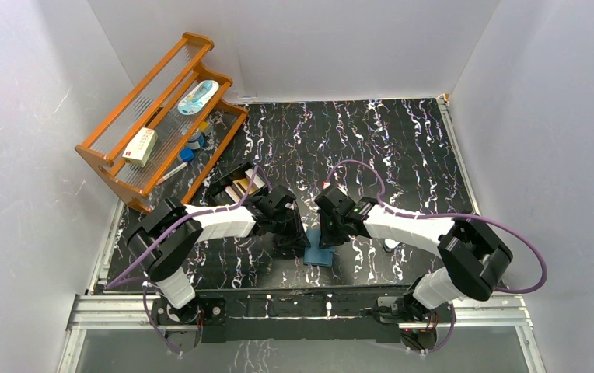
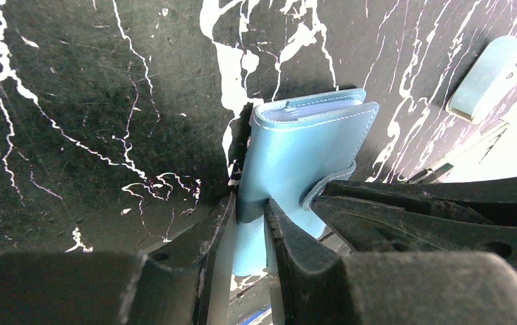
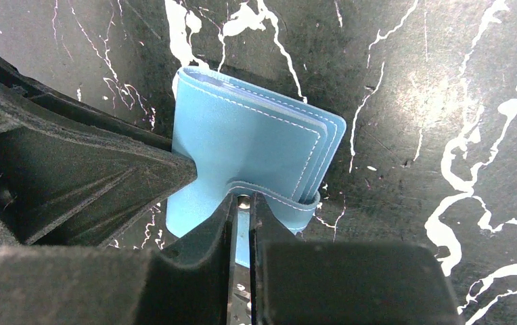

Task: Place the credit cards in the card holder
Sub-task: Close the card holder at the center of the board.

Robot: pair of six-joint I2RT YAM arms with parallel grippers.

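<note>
The teal card holder (image 1: 319,250) is held closed between both grippers near the table's front middle. In the left wrist view the card holder (image 2: 303,149) stands on edge, pale pocket edges showing at its far end. My left gripper (image 2: 250,210) is shut on its near lower part. In the right wrist view my right gripper (image 3: 243,201) is shut on the snap tab wrapped over the card holder (image 3: 249,142). Both show from above, the left gripper (image 1: 298,237) and the right gripper (image 1: 326,233). Whitish and tan credit cards (image 1: 244,186) seem to stand in a black box behind the left arm.
A wooden rack (image 1: 115,159) at the back left holds a cream-and-green box (image 1: 140,146) and small items. The black open-topped box (image 1: 228,190) sits just behind the left wrist. A pale green oblong piece (image 2: 486,78) and something white lie right of the holder.
</note>
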